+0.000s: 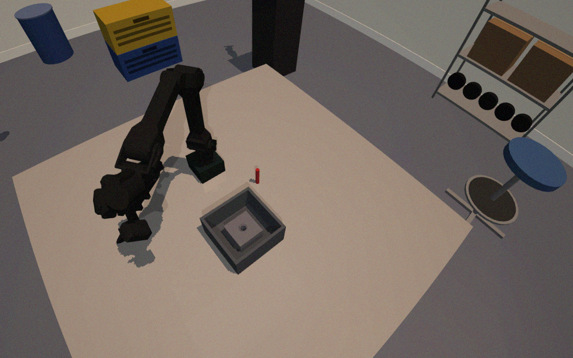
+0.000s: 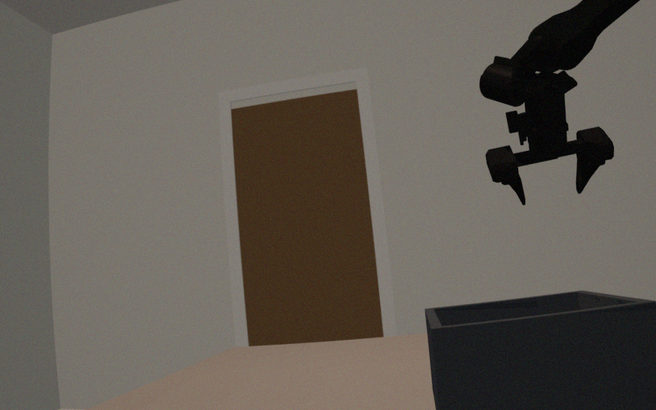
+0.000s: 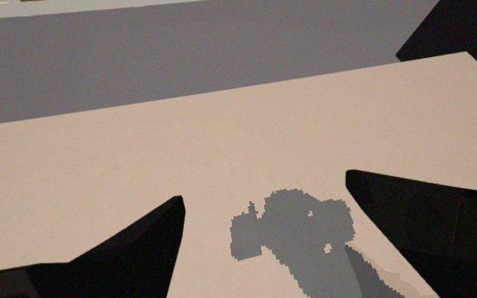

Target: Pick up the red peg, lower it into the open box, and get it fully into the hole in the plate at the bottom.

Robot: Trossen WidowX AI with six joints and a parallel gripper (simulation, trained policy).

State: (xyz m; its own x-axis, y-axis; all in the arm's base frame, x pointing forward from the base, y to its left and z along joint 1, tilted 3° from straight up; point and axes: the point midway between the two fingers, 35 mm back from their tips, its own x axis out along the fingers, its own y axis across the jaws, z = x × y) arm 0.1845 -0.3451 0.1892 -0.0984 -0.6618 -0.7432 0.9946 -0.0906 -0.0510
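Box (image 1: pixel 261 253) (image 2: pixel 544 361) open; plate (image 1: pixel 252 235) inside; peg (image 1: pixel 257 176) outside, upright.

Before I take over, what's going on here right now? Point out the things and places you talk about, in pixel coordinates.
Nothing is being handled. The arm's jaws are open with nothing between them, up in the air off to one side of the box (image 1: pixel 259 251) (image 2: pixel 546 361). The peg (image 1: pixel 257 176) stands upright on the table (image 1: pixel 333 267) (image 2: pixel 320 372) (image 3: pixel 98 165), outside the box and near one corner. Inside the box, the plate (image 1: pixel 235 220) shows its hole (image 1: pixel 243 227) with no peg in it. So the pick-up, the lowering and the insertion are all yet to be done.
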